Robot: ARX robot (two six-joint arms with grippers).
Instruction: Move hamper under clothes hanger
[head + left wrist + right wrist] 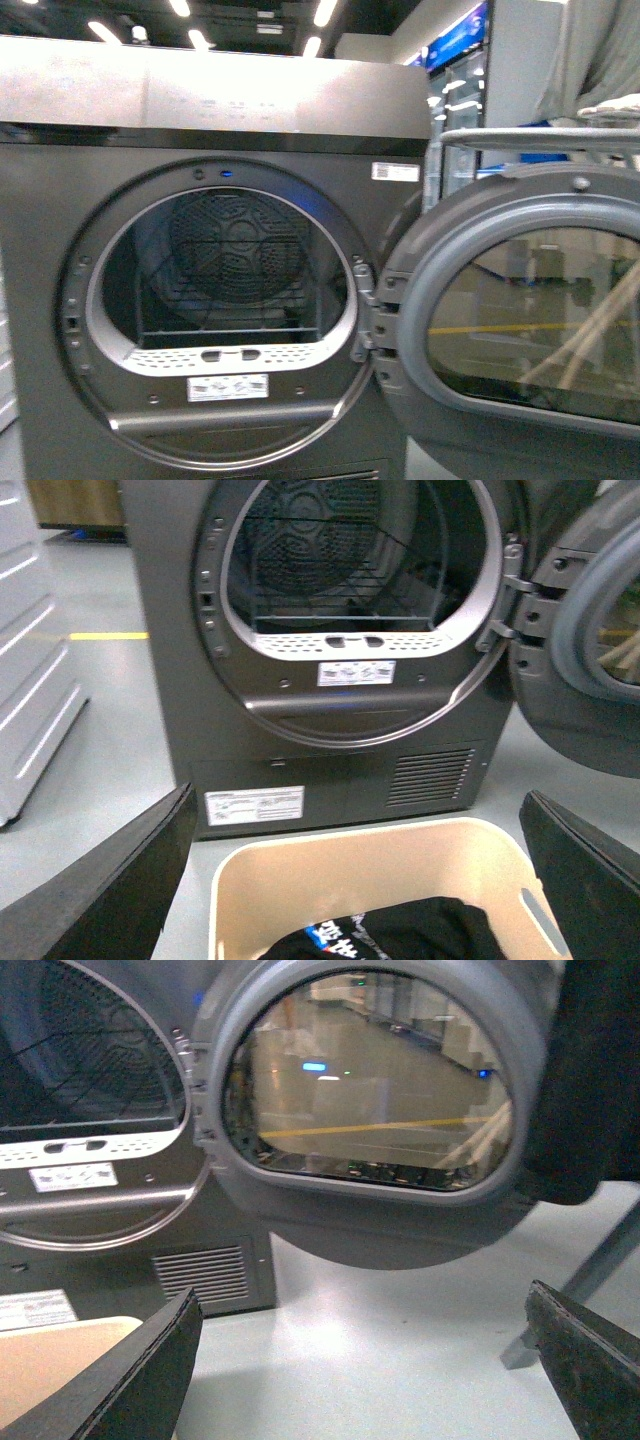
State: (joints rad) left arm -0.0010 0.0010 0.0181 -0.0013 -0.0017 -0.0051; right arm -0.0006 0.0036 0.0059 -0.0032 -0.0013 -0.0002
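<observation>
The beige hamper (365,852) stands on the floor right in front of the dark grey dryer, with a black garment (400,935) inside it. My left gripper (358,802) is open above the hamper, one finger on each side of it. A corner of the hamper also shows in the right wrist view (60,1360). My right gripper (362,1300) is open over bare floor beside the hamper. A slanted leg of the clothes hanger (592,1268) stands beyond the dryer door. Its horizontal bar (540,135) shows at the upper right of the front view. Neither gripper shows in the front view.
The dryer (250,110) fills the front view. Its round door (520,300) is swung open to the right, between the hamper and the hanger. A white ribbed cabinet (30,680) stands to the dryer's left. A dark cloth (600,1070) hangs near the door.
</observation>
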